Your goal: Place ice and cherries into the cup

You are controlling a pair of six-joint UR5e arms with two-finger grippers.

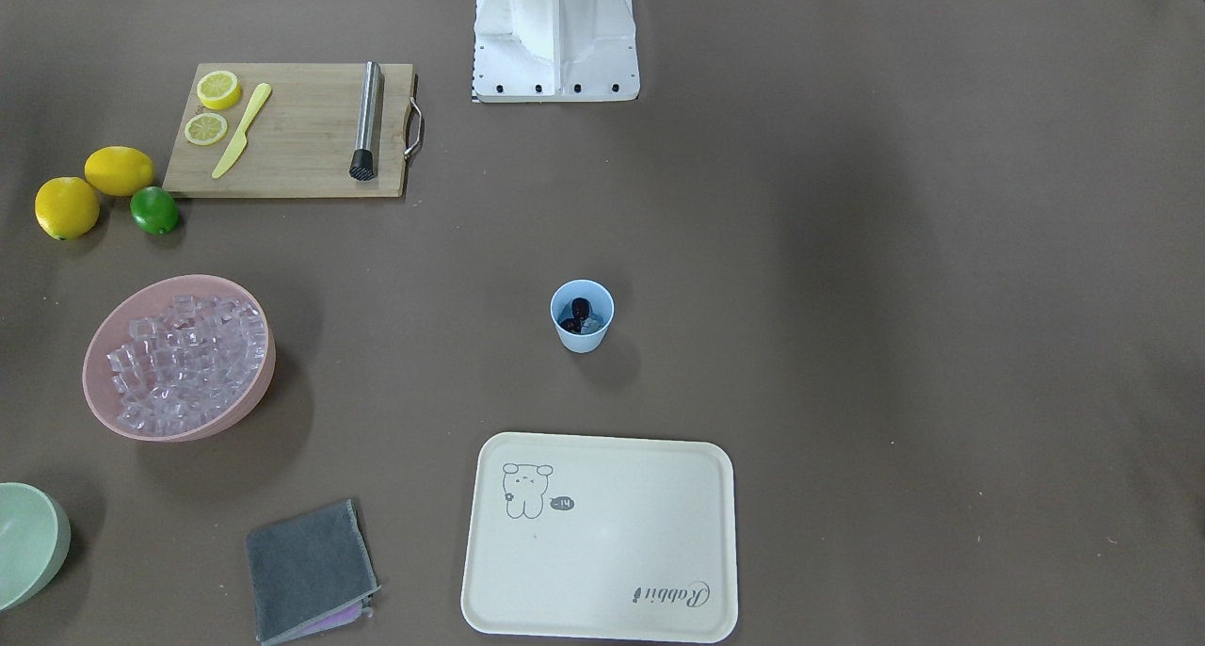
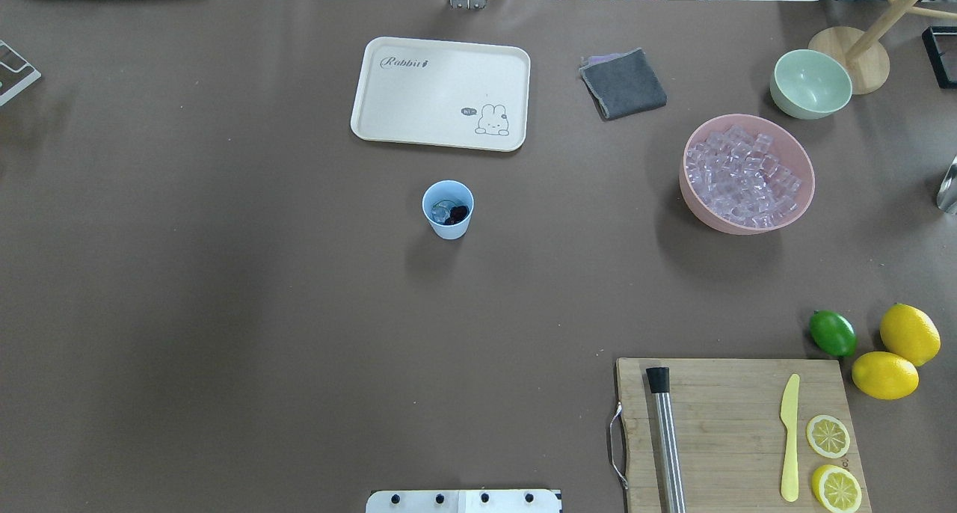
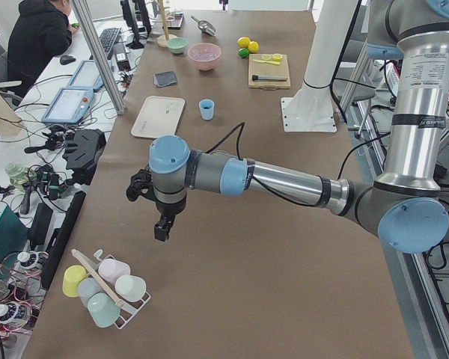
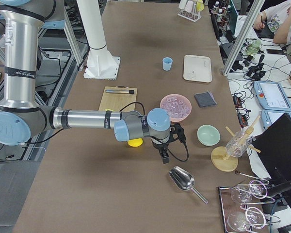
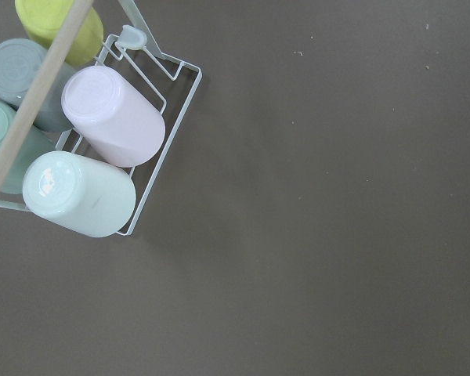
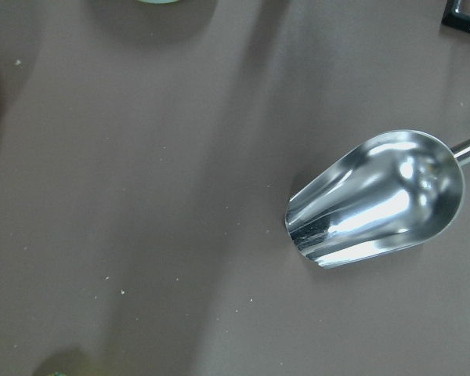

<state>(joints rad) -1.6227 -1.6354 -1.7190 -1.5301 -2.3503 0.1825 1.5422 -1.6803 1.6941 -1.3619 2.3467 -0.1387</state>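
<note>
The light-blue cup (image 1: pixel 582 339) stands at the table's middle and also shows in the overhead view (image 2: pixel 448 229). Inside it lie dark cherries (image 1: pixel 579 308) (image 2: pixel 457 214) and a clear ice cube (image 1: pixel 592 325) (image 2: pixel 441 212). Many more ice cubes (image 1: pixel 184 354) (image 2: pixel 744 173) fill the pink bowl (image 1: pixel 90 382). My left gripper (image 3: pixel 161 228) hangs far off at the table's left end above a cup rack; I cannot tell if it is open or shut. My right gripper (image 4: pixel 164 154) hangs at the right end near a metal scoop (image 6: pixel 376 200); I cannot tell its state either.
A cream tray (image 1: pixel 602 608) lies beyond the cup, with a grey cloth (image 1: pixel 306 566) beside it. A cutting board (image 1: pixel 301 147) carries a muddler, a yellow knife and lemon slices. Two lemons, a lime (image 1: pixel 153 210) and a pale green bowl (image 1: pixel 24 542) are nearby. A rack of cups (image 5: pixel 78 141) sits under my left wrist.
</note>
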